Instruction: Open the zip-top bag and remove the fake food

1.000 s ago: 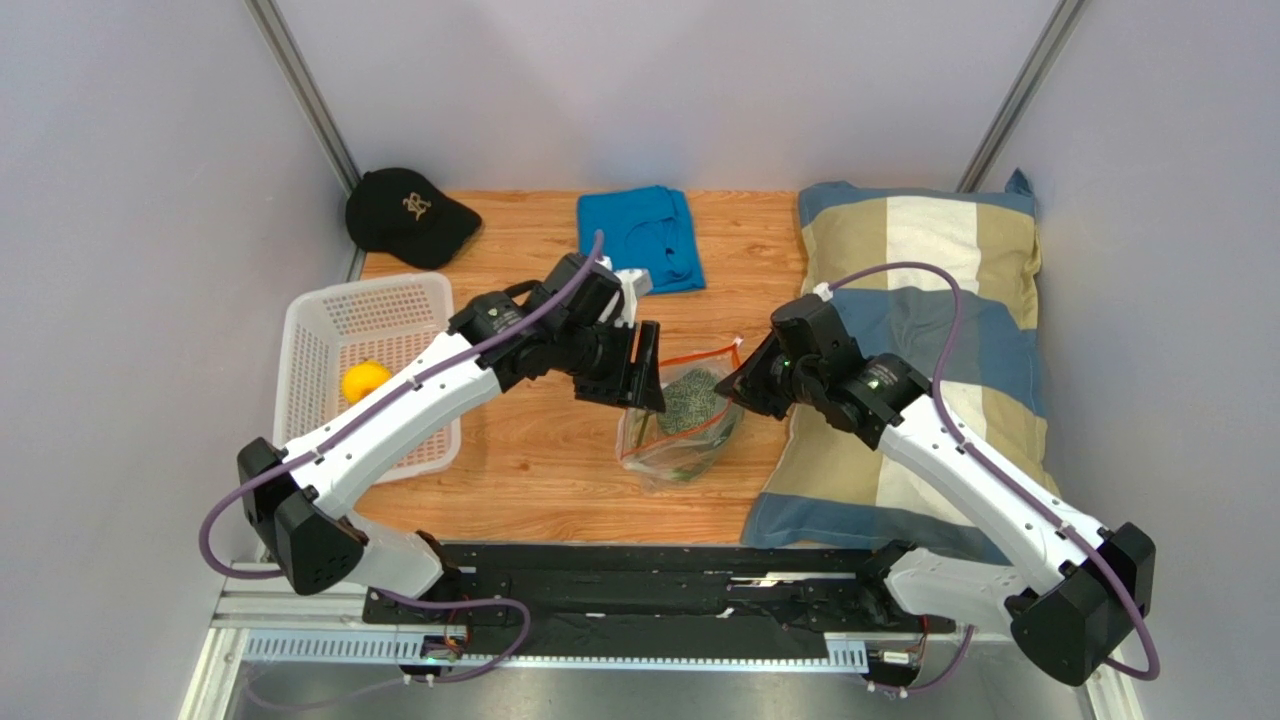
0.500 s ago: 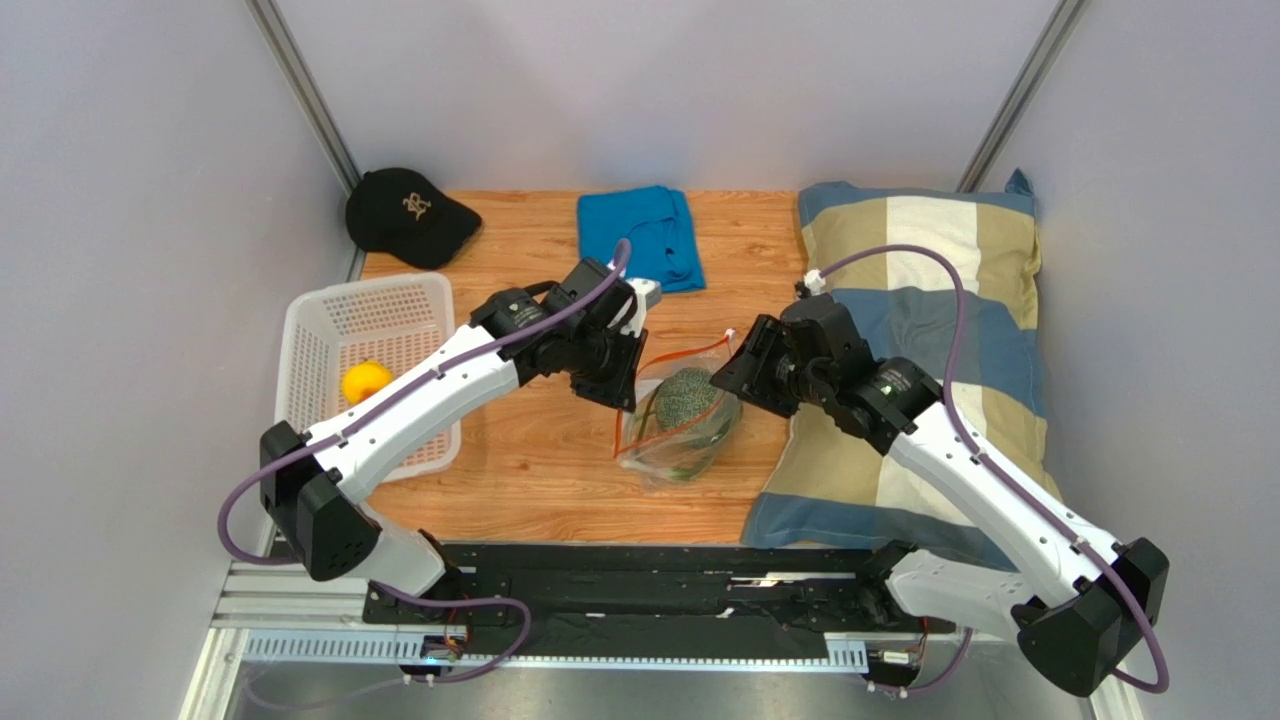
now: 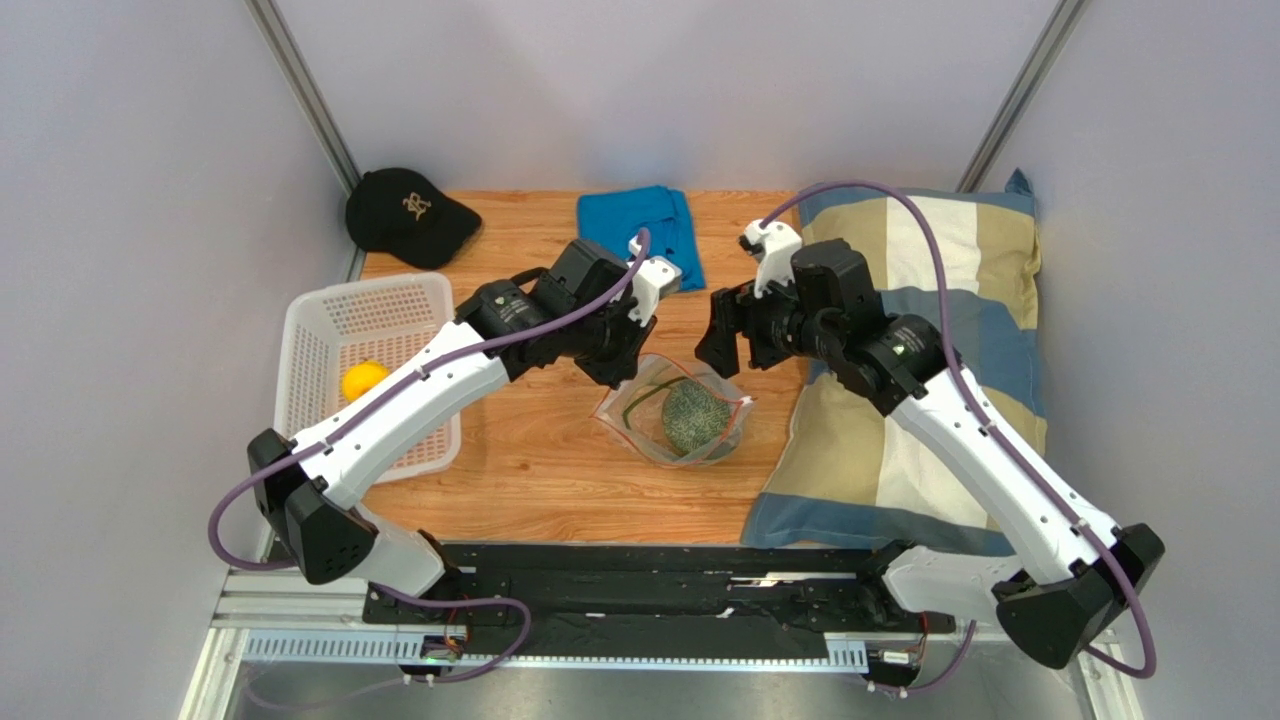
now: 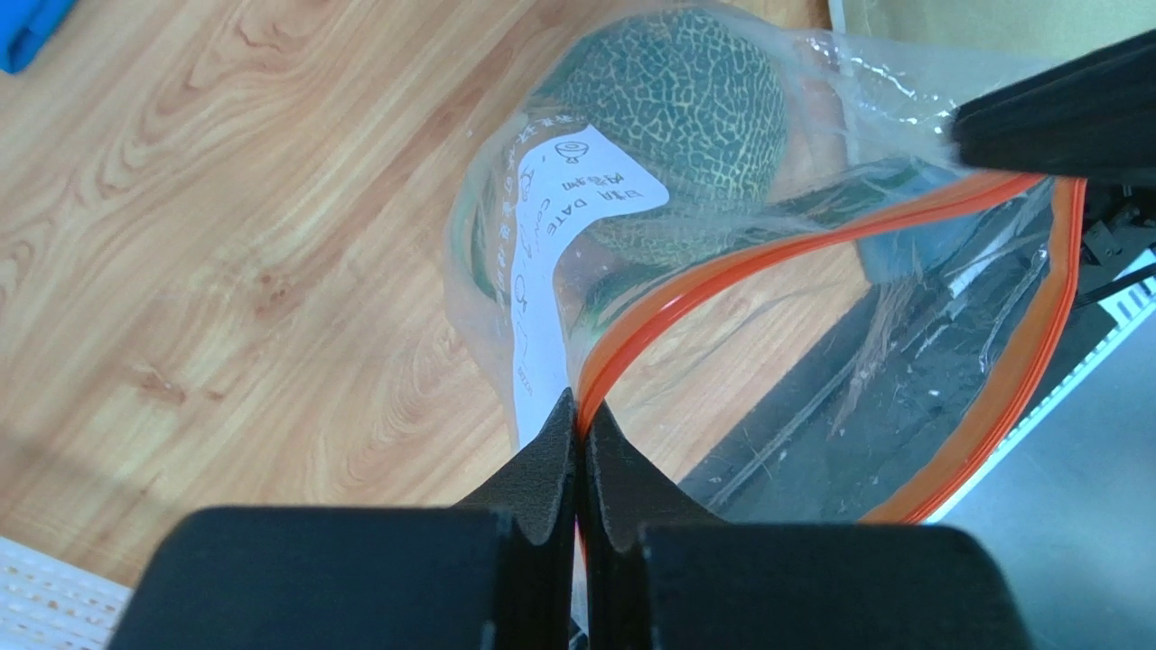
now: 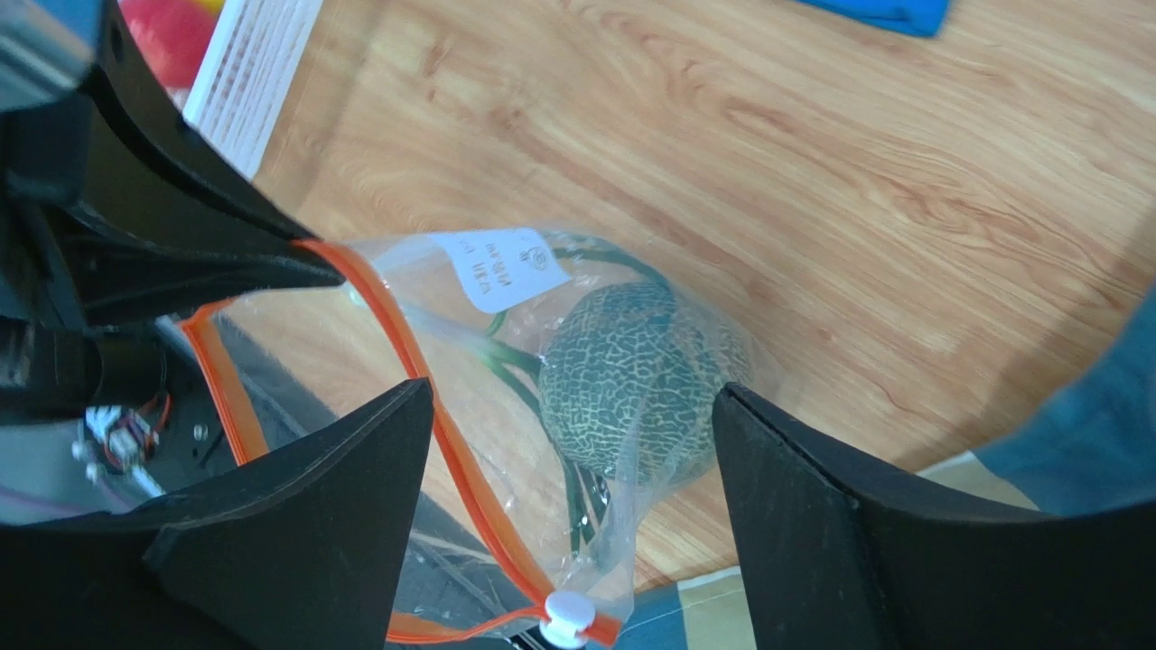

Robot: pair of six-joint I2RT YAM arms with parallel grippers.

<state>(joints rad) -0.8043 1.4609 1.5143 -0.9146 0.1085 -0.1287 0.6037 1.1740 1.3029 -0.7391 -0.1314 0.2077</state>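
Observation:
The zip-top bag (image 3: 631, 414) hangs over the wooden table with its mouth open, the orange-red strip (image 4: 814, 237) spread in a loop. My left gripper (image 3: 631, 366) (image 4: 581, 406) is shut on that strip at the bag's left corner. Inside the bag (image 5: 475, 271) lies the grey-green netted ball of fake food (image 3: 690, 416) (image 4: 679, 115) (image 5: 638, 379) with green stems. My right gripper (image 3: 721, 342) (image 5: 573, 393) stands open over the bag's right side, touching nothing, near the white slider (image 5: 570, 616). A yellow fruit (image 3: 361, 380) lies in the basket.
A white basket (image 3: 323, 323) sits at the left. A black cap (image 3: 409, 215) and a folded blue cloth (image 3: 643, 237) lie at the back. A striped pillow (image 3: 962, 255) fills the right side. A black rail (image 3: 646, 578) runs along the near edge.
My left gripper has shut on the bag's zip strip. My right gripper has let go of the bag, opened wide and drawn back. The bag's mouth has spread open.

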